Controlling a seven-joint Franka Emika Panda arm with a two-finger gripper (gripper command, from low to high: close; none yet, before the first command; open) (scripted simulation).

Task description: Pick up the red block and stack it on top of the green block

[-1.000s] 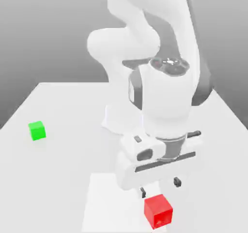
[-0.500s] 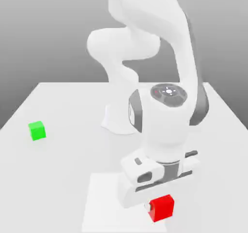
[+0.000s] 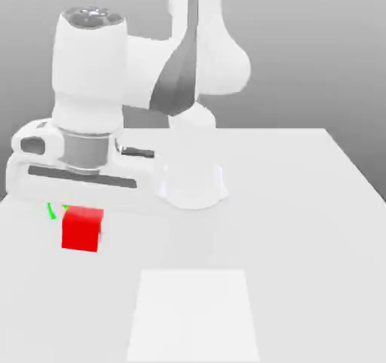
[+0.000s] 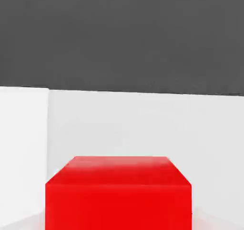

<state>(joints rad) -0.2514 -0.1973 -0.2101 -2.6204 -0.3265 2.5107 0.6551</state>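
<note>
**Red block lifted and carried across to the green one**

A second ago my hand sat wide open over the red block at the near edge of the worktop, toward the exterior view's right. Since then it has dropped, clamped the cube, and swung all the way over to the exterior view's left. Now the hand (image 3: 81, 217) is closed on the red block (image 3: 81, 229), which hangs just under the white hand body, clear of the worktop (image 3: 301, 226) as far as I can judge. The hand view backs this up: the red block (image 4: 119, 193) sits close in front of the lens with pale worktop (image 4: 143, 124) stretching beyond it.

For the task, I read this as the pick being done and the carry nearly finished. The green block (image 3: 50, 211) barely peeks out as a thin sliver behind the upper edge of the red cube, so the two look roughly lined up from this camera, though I cannot tell whether red is truly above green or merely in front of it. I would want a small check of alignment before lowering and letting go.

On orientation: the red block is a cube, so it has no long axis to speak of. It looks held level, with one flat face toward the exterior camera and its top face under the hand. The green block is too hidden for me to judge how it is turned
</note>
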